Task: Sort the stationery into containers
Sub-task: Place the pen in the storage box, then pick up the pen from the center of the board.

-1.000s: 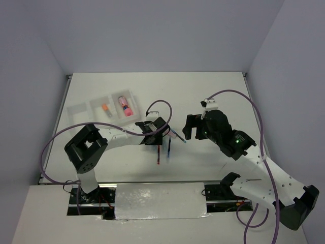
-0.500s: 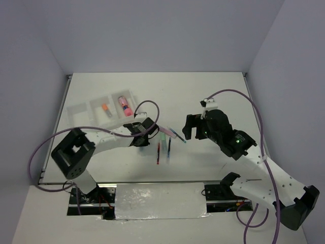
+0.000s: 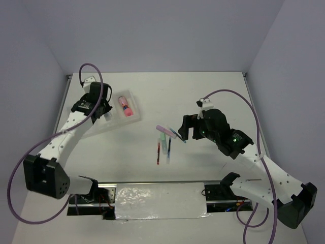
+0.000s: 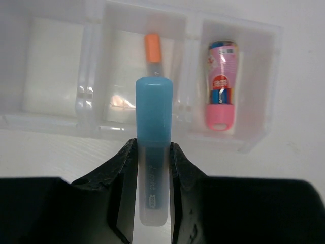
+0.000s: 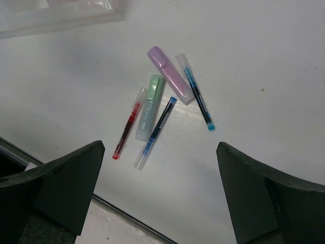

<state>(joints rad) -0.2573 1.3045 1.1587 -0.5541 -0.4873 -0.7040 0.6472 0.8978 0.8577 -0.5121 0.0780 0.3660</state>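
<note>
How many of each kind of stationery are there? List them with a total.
Highlighters: 4 (blue highlighter, orange highlighter, green highlighter, lilac highlighter)
Pens: 3 (red pen, dark blue pen, teal pen)
Tubes of coloured pencils: 1 (pink-capped tube)
Total: 8

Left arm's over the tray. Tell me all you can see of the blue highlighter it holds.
The blue highlighter is stubby: a light-blue cap on a frosted, translucent barrel with a printed label. The left gripper clamps the barrel between its black fingers, cap pointing away from the wrist. In the wrist view the cap overlaps the near wall of the tray at its middle compartment, in line with the orange highlighter lying there. It is held well above the tray.
</note>
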